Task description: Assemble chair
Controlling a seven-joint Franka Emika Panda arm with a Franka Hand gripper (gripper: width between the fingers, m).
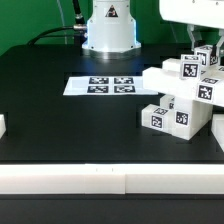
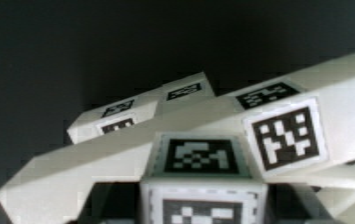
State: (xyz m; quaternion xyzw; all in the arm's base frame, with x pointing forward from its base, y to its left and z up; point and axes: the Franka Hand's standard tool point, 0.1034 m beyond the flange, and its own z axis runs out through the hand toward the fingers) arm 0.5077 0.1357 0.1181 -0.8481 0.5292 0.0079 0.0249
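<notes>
Closest to the wrist camera sits a chunky matte white plastic chair part point(image 2: 200, 190), tagged in black and white, pressed right up under the lens between the dark fingers point(image 2: 76, 205) of the hand point(image 1: 203, 57). That hand is closed, and by the look of both views it is gripping the upper end of the chair assembly rather than closing on nothing.

Just below the hand, the matte white plastic chair point(image 1: 180, 95) stands as a partly joined cluster of thick square blocks: a flat seat-like slab reaches away from the hand toward the exterior view's left, and two tagged blocks rest on the black table point(image 1: 60, 115) directly beneath it. Which joints are fully seated cannot be told from these pictures.

Farther out from the hand, well apart from the chair, lies the thin flat white marker board point(image 1: 101, 86) with its printed tags. Beyond that, far from the hand, a small white piece point(image 1: 2, 126) shows at the table's edge; what it is stays unclear.

Judging from this, several parts are already together and assembly looks about midway, with more fitting probably left.
</notes>
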